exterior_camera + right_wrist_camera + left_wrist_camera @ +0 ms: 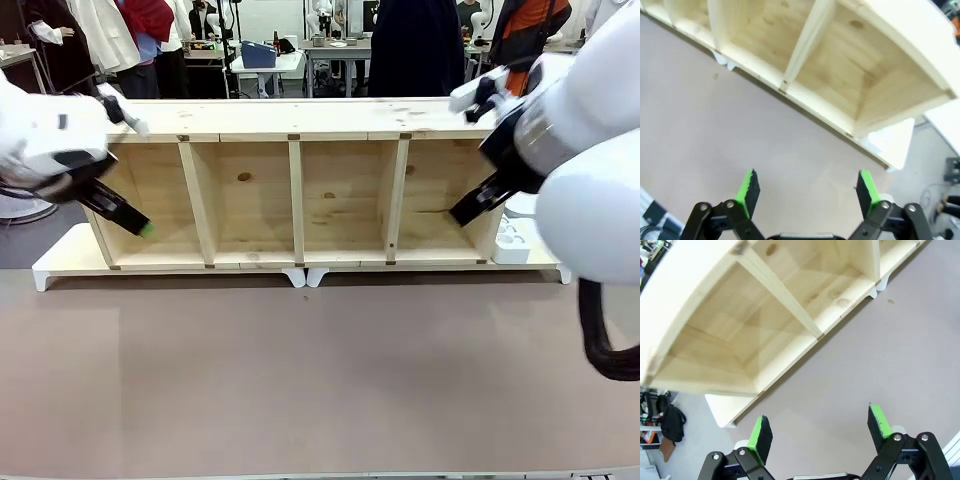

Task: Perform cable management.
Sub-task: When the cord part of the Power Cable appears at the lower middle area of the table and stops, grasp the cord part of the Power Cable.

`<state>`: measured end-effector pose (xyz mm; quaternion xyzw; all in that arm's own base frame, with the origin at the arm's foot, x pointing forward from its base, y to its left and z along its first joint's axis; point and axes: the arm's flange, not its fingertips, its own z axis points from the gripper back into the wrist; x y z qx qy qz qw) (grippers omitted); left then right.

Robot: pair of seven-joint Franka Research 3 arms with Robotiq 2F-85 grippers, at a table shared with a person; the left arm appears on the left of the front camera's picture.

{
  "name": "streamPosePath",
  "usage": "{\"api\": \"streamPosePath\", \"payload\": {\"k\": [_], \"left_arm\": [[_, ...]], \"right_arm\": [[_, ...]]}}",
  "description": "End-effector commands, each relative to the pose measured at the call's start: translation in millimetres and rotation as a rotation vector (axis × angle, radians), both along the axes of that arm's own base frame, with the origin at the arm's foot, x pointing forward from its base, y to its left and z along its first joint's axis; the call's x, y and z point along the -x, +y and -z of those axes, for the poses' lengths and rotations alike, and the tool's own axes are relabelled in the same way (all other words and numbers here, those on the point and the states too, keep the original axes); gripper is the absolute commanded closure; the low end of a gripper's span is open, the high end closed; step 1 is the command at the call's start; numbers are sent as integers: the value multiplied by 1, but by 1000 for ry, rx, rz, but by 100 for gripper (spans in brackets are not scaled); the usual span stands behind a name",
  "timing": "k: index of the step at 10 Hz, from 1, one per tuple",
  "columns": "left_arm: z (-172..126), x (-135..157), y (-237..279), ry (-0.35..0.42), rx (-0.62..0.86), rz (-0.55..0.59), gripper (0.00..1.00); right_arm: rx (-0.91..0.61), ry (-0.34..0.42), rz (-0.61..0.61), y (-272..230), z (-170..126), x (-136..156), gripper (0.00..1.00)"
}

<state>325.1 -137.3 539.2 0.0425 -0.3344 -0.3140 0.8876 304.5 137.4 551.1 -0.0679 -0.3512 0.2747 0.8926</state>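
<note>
Evidently I'm barely started: left gripper [817, 427] and right gripper [806, 187] both gape empty (nine and three o'clock of the wooden shelf [300, 120]), all tidying left

Unvarnished pine shelf [300, 120], matt tabletop [300, 380]

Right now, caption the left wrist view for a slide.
Left gripper, jaws open, hovers over the table, facing a wooden shelf.
</note>
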Motion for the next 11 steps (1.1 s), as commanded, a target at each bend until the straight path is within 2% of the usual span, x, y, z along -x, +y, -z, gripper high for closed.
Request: {"api": "streamPosePath", "payload": {"k": [1,3,5,9,10,11], "left_arm": [[37,90,44,-51,-20,16,0],[36,117,60,-84,-1,3,0],[41,128,82,-79,28,-37,0],[59,129,95,-48,69,-32,0],[-76,82,77,-44,79,-62,0],[-76,82,77,-44,79,-62,0]], "right_arm": [[-4,-34,54,-37,24,63,0],[-28,-65,83,-54,15,86,0],[-66,-73,108,-66,16,98,0],[-103,-56,109,-71,28,100,0],[-73,-66,108,-58,-63,73,0],[-73,-66,108,-58,-63,73,0]]}}
